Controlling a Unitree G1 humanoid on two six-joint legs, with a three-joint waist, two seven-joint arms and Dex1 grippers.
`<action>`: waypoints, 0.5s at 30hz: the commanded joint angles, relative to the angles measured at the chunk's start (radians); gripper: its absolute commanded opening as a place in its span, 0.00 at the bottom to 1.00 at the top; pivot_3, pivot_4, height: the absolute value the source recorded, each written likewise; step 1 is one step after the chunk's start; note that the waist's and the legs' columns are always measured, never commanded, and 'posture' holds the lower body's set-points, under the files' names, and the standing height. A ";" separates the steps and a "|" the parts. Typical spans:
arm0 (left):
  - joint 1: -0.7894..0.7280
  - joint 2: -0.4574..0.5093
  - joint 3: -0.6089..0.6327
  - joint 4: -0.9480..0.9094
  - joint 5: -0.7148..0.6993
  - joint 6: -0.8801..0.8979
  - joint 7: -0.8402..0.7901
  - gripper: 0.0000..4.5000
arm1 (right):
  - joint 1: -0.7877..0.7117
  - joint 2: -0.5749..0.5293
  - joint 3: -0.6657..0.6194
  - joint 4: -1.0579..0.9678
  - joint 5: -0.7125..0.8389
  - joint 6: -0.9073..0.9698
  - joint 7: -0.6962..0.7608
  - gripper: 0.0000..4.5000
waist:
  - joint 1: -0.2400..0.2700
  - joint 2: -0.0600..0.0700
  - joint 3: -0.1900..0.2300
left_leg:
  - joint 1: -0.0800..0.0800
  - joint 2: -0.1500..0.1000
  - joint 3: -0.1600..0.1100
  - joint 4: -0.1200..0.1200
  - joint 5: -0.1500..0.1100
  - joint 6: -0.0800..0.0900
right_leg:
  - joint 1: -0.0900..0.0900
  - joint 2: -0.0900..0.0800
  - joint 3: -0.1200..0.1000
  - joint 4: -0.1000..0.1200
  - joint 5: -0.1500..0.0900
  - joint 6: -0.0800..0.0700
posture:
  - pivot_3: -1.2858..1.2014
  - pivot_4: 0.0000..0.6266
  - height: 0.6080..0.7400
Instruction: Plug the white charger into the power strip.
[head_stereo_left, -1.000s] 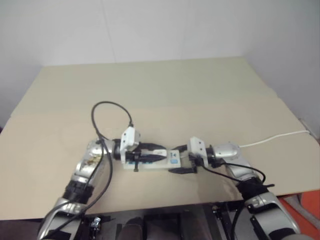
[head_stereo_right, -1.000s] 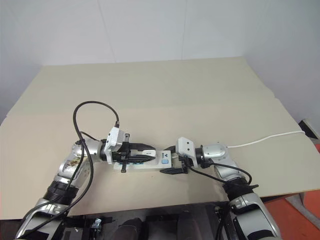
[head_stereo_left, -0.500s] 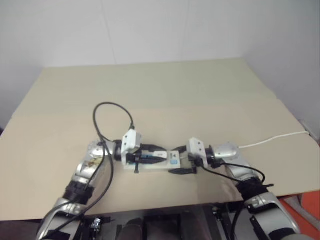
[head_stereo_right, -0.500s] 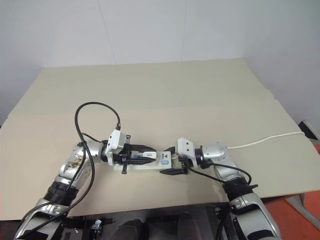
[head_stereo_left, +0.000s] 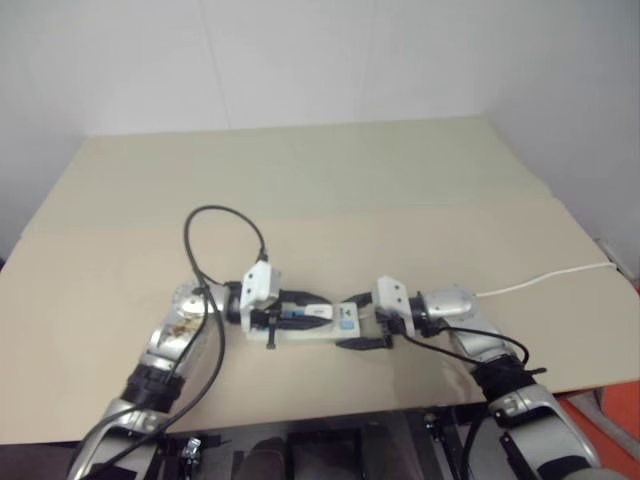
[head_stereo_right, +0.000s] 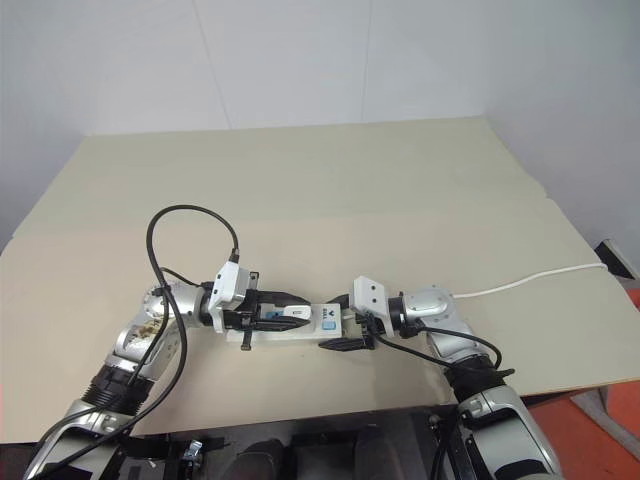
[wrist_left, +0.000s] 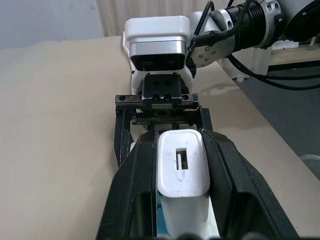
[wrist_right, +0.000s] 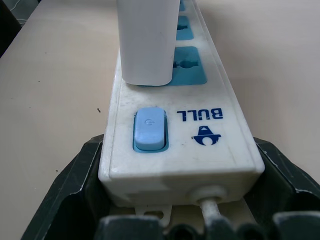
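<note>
Two grippers met at the power strip (head_stereo_right: 300, 325) on the bench (head_stereo_right: 330, 190): the left gripper (wrist_left: 182, 165) clamped the white charger (wrist_left: 183, 170) standing on its socket nearest the switch, the right gripper (wrist_right: 172, 200) clasped the strip's cord end.

The strip (head_stereo_right: 300, 325) lies flat near the front edge of the table (head_stereo_right: 330, 190), lengthwise left to right. The charger (wrist_right: 147, 40) stands on the socket nearest the switch (wrist_right: 149, 128). The cord (head_stereo_right: 530, 277) leaves the strip's right end, trailing to the table's right edge.
</note>
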 joint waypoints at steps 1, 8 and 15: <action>0.054 0.049 -0.023 0.090 0.065 0.050 -0.004 0.24 | -0.008 -0.020 -0.004 -0.019 -0.005 -0.001 0.013 0.76 | 0.000 0.000 0.000 | 0.000 0.000 0.000 0.000 0.000 0.000 | 0.000 0.000 0.000 0.000 0.000 0.000 | 0.52 0.24 1.00; 0.037 0.058 -0.021 0.088 0.058 0.074 -0.019 0.50 | -0.005 -0.019 -0.004 -0.023 -0.005 0.001 0.009 0.76 | 0.000 0.001 0.000 | 0.000 0.000 0.002 -0.001 0.000 0.000 | -0.002 0.001 0.002 0.000 0.000 0.000 | 0.52 0.24 1.00; 0.016 0.058 0.004 0.079 0.038 0.113 -0.028 0.99 | -0.006 -0.015 -0.002 -0.024 -0.001 0.003 0.006 0.76 | 0.019 0.001 0.000 | -0.001 0.001 0.000 -0.001 0.000 0.000 | -0.001 0.001 0.000 -0.001 0.000 0.000 | 0.52 0.24 1.00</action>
